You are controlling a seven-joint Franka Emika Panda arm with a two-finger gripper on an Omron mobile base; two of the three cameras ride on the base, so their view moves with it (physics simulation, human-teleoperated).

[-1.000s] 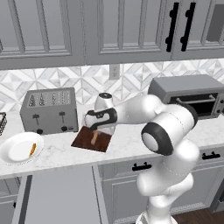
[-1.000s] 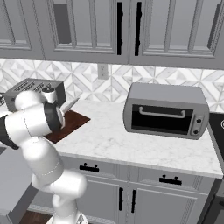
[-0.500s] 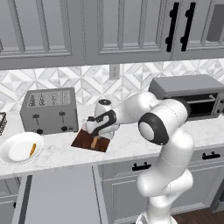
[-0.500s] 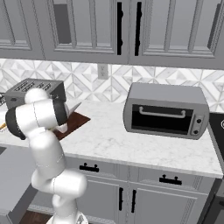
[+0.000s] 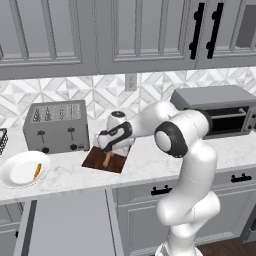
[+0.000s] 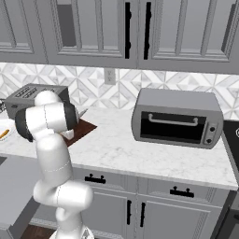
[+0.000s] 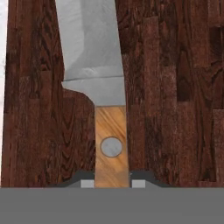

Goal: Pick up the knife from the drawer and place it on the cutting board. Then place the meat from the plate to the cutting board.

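Hand view: jaws clamped on the tan wooden handle of the small grey-bladed kitchen knife point(image 7: 103, 105), blade running straight ahead of them over the dark reddish-brown wooden cutting board point(image 7: 175, 96), low and flat, likely for set-down. Orange meat strip point(image 5: 37, 170) on round white plate point(image 5: 15, 179), well left of jaws.

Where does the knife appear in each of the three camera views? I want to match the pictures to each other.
Left base view: the knife is left of centre, its tan handle over the cutting board, under the gripper.
Right base view: only a grey tip of the knife seems to peek out beside the arm, at the left.
Hand view: the knife runs up the middle, blade on top.
Shared landmark: the dark reddish-brown cutting board.
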